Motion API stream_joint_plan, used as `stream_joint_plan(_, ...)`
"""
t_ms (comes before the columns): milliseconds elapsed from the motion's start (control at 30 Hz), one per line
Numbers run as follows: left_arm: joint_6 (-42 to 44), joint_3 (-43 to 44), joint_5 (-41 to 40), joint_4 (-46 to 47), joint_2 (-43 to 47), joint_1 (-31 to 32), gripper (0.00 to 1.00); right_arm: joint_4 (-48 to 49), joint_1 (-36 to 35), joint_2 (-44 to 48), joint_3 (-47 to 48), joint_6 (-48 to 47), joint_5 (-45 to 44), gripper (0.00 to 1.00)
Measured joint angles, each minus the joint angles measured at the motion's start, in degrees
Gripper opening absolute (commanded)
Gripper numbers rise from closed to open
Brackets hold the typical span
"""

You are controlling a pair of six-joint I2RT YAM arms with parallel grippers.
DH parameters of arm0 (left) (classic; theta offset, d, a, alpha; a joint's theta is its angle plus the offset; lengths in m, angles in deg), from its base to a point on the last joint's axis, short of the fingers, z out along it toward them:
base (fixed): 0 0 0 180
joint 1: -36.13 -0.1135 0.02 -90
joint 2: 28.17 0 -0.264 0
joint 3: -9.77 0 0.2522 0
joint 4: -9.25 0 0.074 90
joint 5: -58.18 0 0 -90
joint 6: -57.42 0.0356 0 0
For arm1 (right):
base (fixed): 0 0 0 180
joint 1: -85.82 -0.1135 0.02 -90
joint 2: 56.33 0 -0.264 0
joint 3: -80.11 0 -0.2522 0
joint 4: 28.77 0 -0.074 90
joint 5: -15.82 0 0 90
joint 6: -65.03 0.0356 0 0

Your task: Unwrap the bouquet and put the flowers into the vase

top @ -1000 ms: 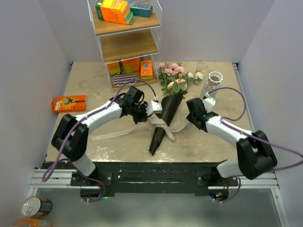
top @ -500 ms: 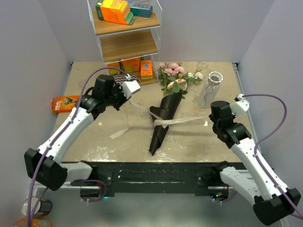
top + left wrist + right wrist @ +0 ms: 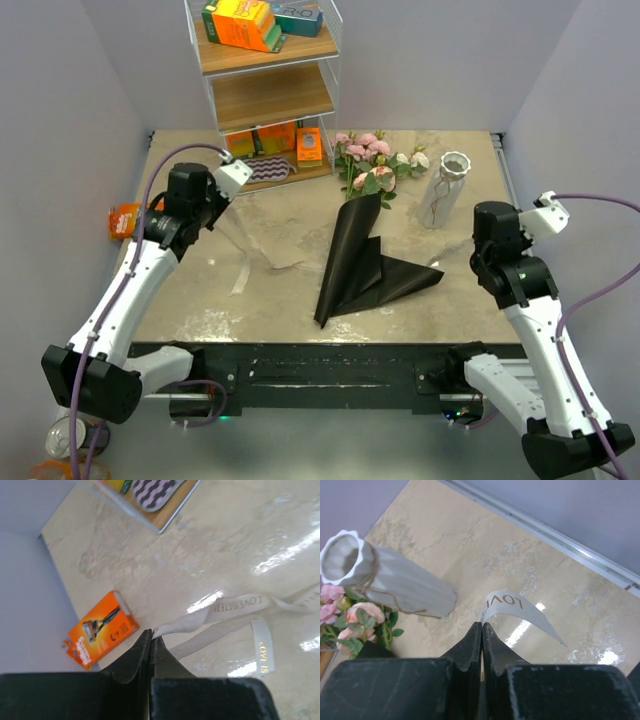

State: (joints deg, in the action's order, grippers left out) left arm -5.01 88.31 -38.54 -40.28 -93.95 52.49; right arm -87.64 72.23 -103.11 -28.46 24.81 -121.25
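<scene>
Pale ribbon (image 3: 520, 612) pinched in right claw (image 3: 481, 624) — unseen overhead.

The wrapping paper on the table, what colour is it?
The paper is plain black, best seen in the top view.

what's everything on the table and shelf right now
flowers: one bunch, pink, cream and peach, back centre
black paper: one, spread open, centre
vase: one, whitish, right of the flowers
ribbon: pale, lettered; one length lying at left, a short piece at right
razor box: one, orange, left edge
shelf: one, wood tiers, back
boxes: several, mostly orange, top and bottom tiers
zigzag pad: one, dark and white, bottom tier
left claw: black, shut on ribbon
right claw: black, shut on ribbon
</scene>
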Motion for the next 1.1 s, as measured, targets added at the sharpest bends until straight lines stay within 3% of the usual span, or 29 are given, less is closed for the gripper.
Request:
stream_joint_plan(33,0.0,-0.1,-1.2,0.0,0.0,-1.1,0.13,-0.7,0.3,-0.5,0.3,0.0,-0.4,0.37)
stream_joint_plan(67,0.0,-0.2,-2.0,0.0,0.0,-1.8,0.42,-1.2,0.7,-0.9,0.5,-0.3,-0.7,0.50)
stream_joint_plan(133,0.3,-0.8,-3.5,0.1,0.2,-2.6,0.71,-2.0,1.5,-2.2,1.0,-1.2,-1.5,0.72)
stream_joint_plan(167,0.0,-1.1,-3.9,0.0,0.3,-2.6,0.92,-2.5,1.8,-2.9,1.4,-2.0,-1.5,0.78)
stream_joint_plan(200,0.0,-1.1,-3.9,-0.3,0.3,-2.6,0.99,-2.6,1.9,-3.4,1.8,-2.4,-1.6,0.82)
stream_joint_plan(233,-0.1,-1.1,-3.7,-0.5,0.3,-2.6,0.99,-3.0,2.0,-4.0,2.3,-3.3,-1.5,0.89)
stream_joint_plan(300,-1.0,-0.7,-2.1,-1.9,0.3,-2.6,0.99,-3.0,2.0,-4.7,3.4,-5.0,-1.4,0.94)
stream_joint_plan(400,-1.9,2.3,2.6,-5.1,0.0,-2.5,0.99,-2.9,2.0,-5.1,5.6,-7.7,-1.4,0.96)
stream_joint_plan(467,-2.6,5.7,6.7,-6.6,-0.7,-2.0,0.99,-2.5,2.0,-5.2,7.6,-9.8,-0.9,0.90)
stream_joint_plan(500,-2.9,7.3,8.5,-6.9,-1.0,-1.4,0.99,-1.6,2.0,-4.9,8.3,-11.0,0.4,0.82)
stream_joint_plan(600,-3.7,9.9,12.1,-6.5,-1.7,3.9,0.99,2.8,2.0,-2.5,7.8,-14.8,7.1,0.73)
stream_joint_plan(733,-5.0,9.9,16.9,-6.2,-3.8,11.2,0.99,10.5,0.3,1.1,2.3,-18.2,20.5,0.68)
stream_joint_plan(867,-6.1,9.6,18.6,-5.4,-6.5,11.5,0.99,16.0,-6.5,-0.6,-4.0,-19.6,29.3,0.64)
stream_joint_plan(1000,-6.5,8.3,18.5,-5.0,-6.3,11.4,0.99,20.2,-13.9,-6.6,-9.3,-19.8,33.4,0.61)
stream_joint_plan(1100,-6.9,7.0,18.0,-4.8,-5.7,11.4,0.99,24.3,-15.7,-11.8,-13.0,-19.2,35.3,0.59)
